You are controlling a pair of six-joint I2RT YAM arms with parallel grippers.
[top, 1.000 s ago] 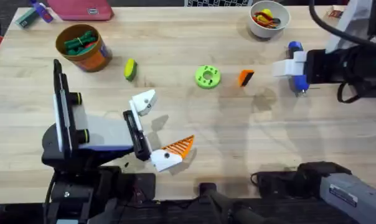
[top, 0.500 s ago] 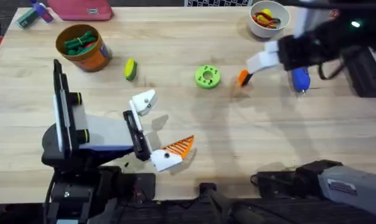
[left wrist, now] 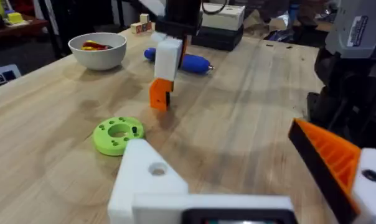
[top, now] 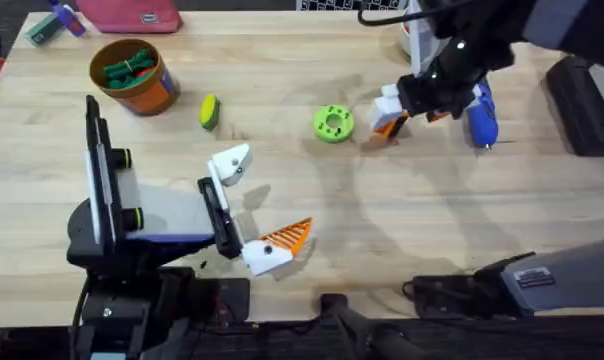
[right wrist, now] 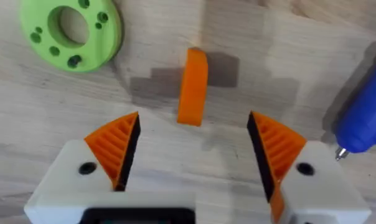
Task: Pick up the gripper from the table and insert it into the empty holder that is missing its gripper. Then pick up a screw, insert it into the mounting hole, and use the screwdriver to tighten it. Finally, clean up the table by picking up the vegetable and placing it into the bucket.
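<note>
At the upper left of the overhead view sits the bucket point(top: 133, 76), orange with a tan rim, and inside it is a tangle of green pieces with a little red showing. Just to its right the vegetable point(top: 210, 111) lies alone on the bare wood, yellow-green and oval. Lower left, the left gripper point(top: 254, 205) is held up in the air near the table's front edge with its two blocks spread wide: the holder point(top: 231, 163) is a bare white block, while the other block carries an orange ribbed finger point(top: 287, 236). Toward the middle is the green disc point(top: 333, 123) with holes, flat on the wood. Right of it, the right gripper point(right wrist: 194, 146) hangs over the gripper point(right wrist: 193, 86), the loose orange wedge, its orange pads parted to either side and not touching it. The wedge lies between the disc and the screwdriver point(top: 479, 113), the blue one, near the upper right. In the left wrist view the white bowl point(left wrist: 98, 50) stands beyond, holding red and yellow bits.
</note>
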